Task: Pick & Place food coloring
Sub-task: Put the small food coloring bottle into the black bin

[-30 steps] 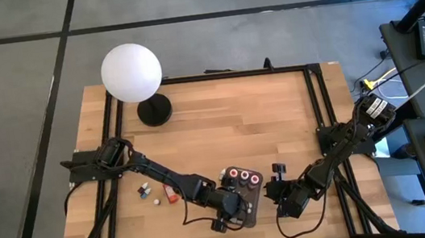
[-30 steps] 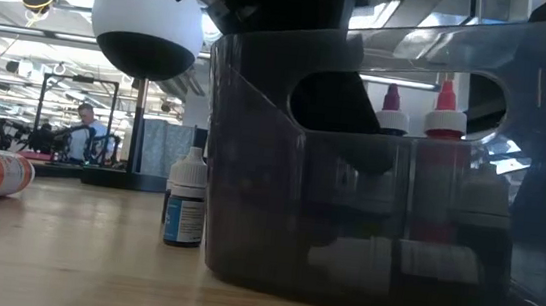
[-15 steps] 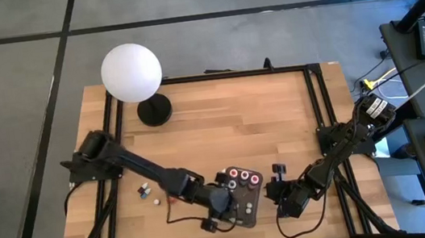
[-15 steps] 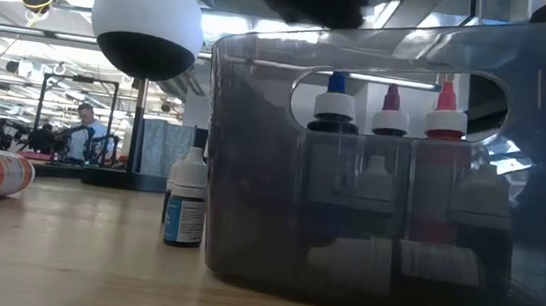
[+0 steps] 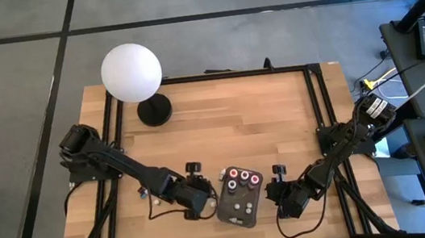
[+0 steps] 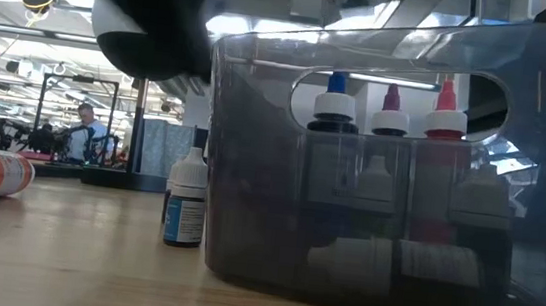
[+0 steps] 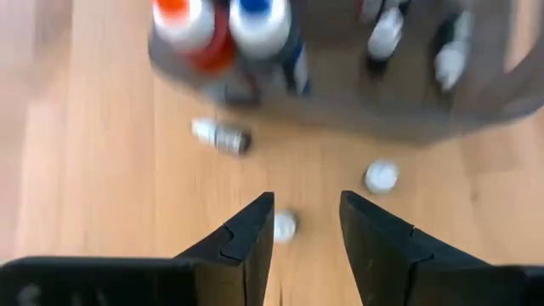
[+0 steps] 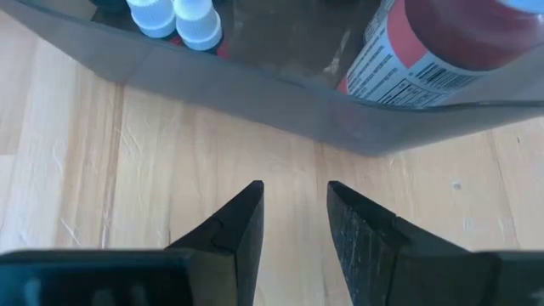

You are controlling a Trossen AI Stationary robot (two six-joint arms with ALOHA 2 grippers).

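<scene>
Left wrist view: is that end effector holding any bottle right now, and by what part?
Nothing held. The left end effector is open and empty above the wood, with loose food coloring bottles ahead. The right end effector is empty too.

A grey floor (image 5: 20, 69) crossed by dark lines is seen around the wooden table (image 5: 229, 125). Ceiling lights (image 6: 15, 18) and a distant person (image 6: 85, 127) are seen beyond.

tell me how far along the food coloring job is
Done: several bottles already stand inside the dark grey tray. In hand: nothing; the left tool hovers open and empty beside the tray, over the loose ones. Left: a few small bottles lie on the wood to the tray's left. The right tool waits open at the tray's other side.
</scene>
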